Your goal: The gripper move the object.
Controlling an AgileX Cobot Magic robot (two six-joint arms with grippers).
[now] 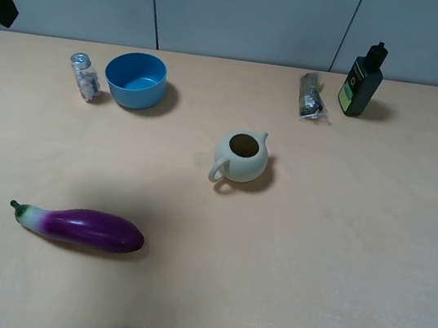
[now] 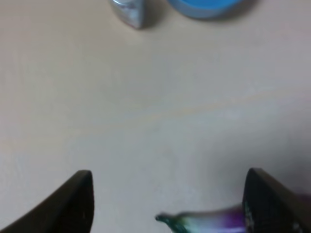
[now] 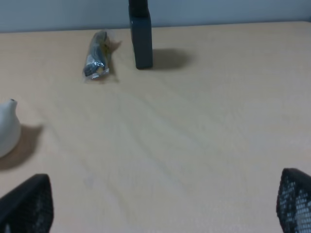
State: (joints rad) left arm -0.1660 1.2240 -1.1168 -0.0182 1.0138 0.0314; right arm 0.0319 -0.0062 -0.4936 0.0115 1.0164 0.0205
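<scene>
Beige counter [image 1: 341, 232] is filling my high view, with a grey panelled wall behind it. I am seeing the small clear bottle [image 1: 84, 76] with its silver cap standing upright near the far left of the counter, just beside the blue bowl [image 1: 136, 80] and apart from both arms. A cream teapot [image 1: 240, 158] is sitting near the middle, a purple eggplant [image 1: 82, 228] is lying toward the near left, and a dark green bottle [image 1: 362, 81] is standing at the far right next to a small wrapped packet [image 1: 311, 97].

I am reading the left gripper [image 2: 167, 201] with its jaws spread wide and holding nothing; the eggplant's stem end is showing between the 2 fingertips. The right gripper [image 3: 165, 204] is likewise showing jaws wide apart and empty, above bare counter.
</scene>
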